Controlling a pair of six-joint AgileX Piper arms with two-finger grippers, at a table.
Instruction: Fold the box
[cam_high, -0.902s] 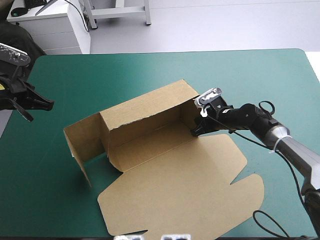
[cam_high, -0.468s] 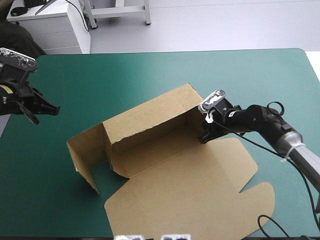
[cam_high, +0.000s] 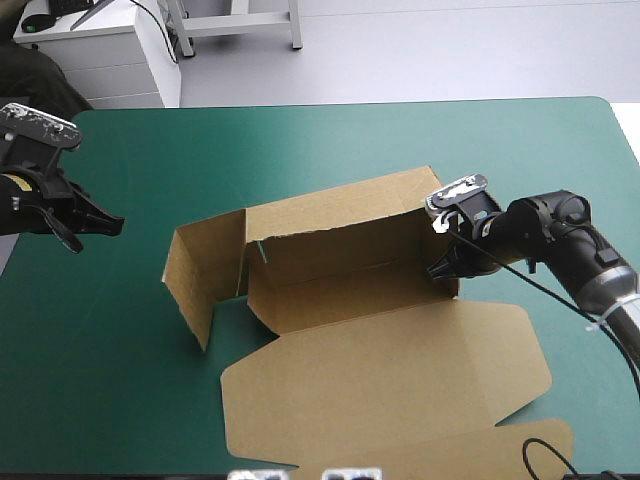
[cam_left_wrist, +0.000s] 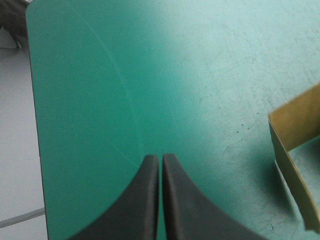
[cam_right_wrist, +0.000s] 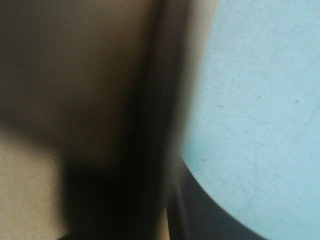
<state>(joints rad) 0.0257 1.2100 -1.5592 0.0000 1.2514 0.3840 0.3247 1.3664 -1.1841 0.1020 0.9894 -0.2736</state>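
The high camera sits above and behind the robot, facing forward and down. It is far enough off that the whole box (cam_high: 350, 300) and nearly all the desk (cam_high: 300, 140) fit in. The left wrist camera rides above the left hand (cam_high: 92, 232), well to the left of the box. It looks along the fingers (cam_left_wrist: 145, 200) at the teal-green cover (cam_left_wrist: 125, 75), and only the box's left end flap enters, off to one side ahead of the hand. The right wrist camera rides above the right hand (cam_high: 447, 268) at the box's right end wall, so near that blurred brown board fills about half its view. Each wrist view shares its end of the box with the high view, and the two wrist views see opposite ends.
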